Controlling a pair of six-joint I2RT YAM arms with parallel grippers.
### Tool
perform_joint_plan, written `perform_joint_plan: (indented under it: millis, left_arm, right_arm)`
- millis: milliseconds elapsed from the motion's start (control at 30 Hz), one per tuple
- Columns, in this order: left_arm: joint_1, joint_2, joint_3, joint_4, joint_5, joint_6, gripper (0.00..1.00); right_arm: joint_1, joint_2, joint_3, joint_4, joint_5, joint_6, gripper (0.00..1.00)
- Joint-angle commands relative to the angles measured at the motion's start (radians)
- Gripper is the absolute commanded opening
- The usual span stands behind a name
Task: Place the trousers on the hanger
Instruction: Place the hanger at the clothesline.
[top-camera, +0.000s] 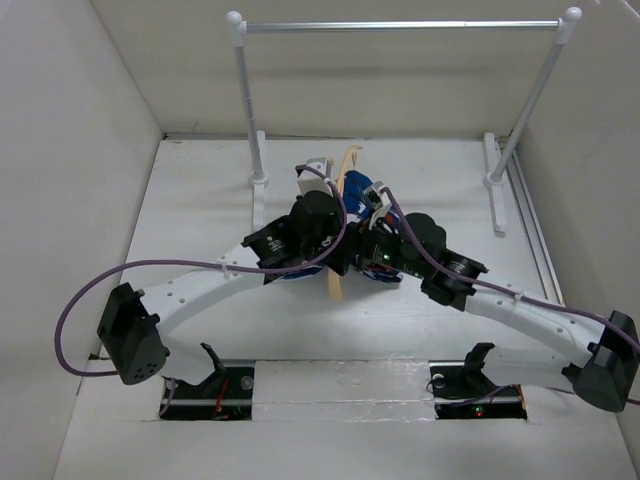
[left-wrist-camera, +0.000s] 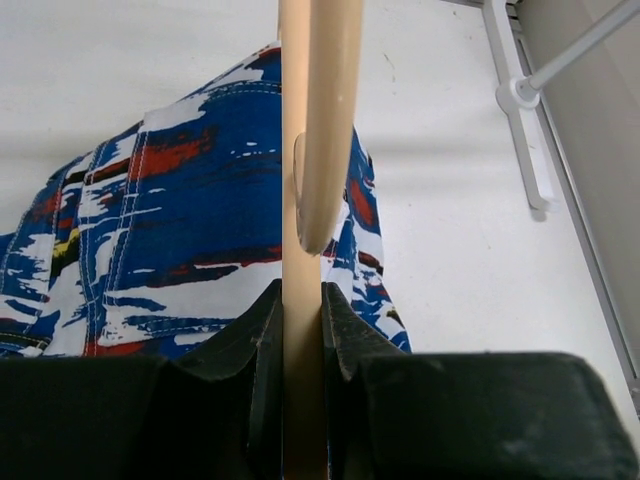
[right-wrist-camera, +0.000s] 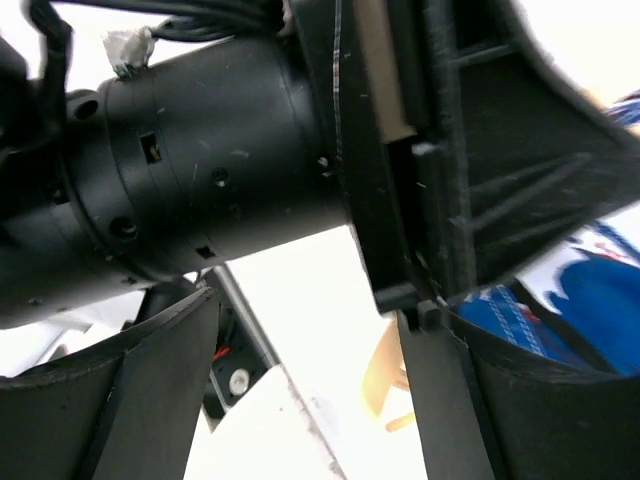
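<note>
The left claw (left-wrist-camera: 300, 300) is shut tight on the hanger (left-wrist-camera: 322, 120), its two black fingers pinching the straight tan bar. A second, curved limb of the frame ends just past the fingertips. From above, the hanger (top-camera: 341, 270) has its long axis running from the near edge of the table (top-camera: 200, 200) toward the far edge, about midway between the left and right edges. It lies in front of the silver rail (top-camera: 400, 26) and well apart from it.

The trousers (left-wrist-camera: 180, 220) lie spread on the table under the hanger. In the left wrist view most of the printed cloth sits on the left of the bar and a narrower strip shows on its right. Whether the bar touches the cloth or hangs just above it cannot be told. From above only patches of the trousers (top-camera: 357, 192) show, because both wrists cover the rest.

The right claw (right-wrist-camera: 315, 310) is spread wide with nothing between its fingers. It is pushed in close against the left arm's black wrist. Blue cloth shows just past its right finger, and a scrap of tan hanger lies between the fingers, farther off.

The free right claw is probably about to take the hanger over from the left claw. It would need to close on the hanger beside the left claw, which would then let go.
</note>
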Motion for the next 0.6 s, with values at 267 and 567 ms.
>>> perform_joint_plan:
  millis: [267,567]
  left_arm:
    - [-0.018,-0.086,0.033,0.138,0.014,-0.013,0.0]
    - [-0.018,-0.101,0.027,0.135,0.022,-0.025,0.0]
  right_arm:
    - [0.033,-0.134,-0.095,-0.027,0.211,0.007,0.76]
    - [0.021,0.104,-0.032,0.2,0.062,-0.024,0.59]
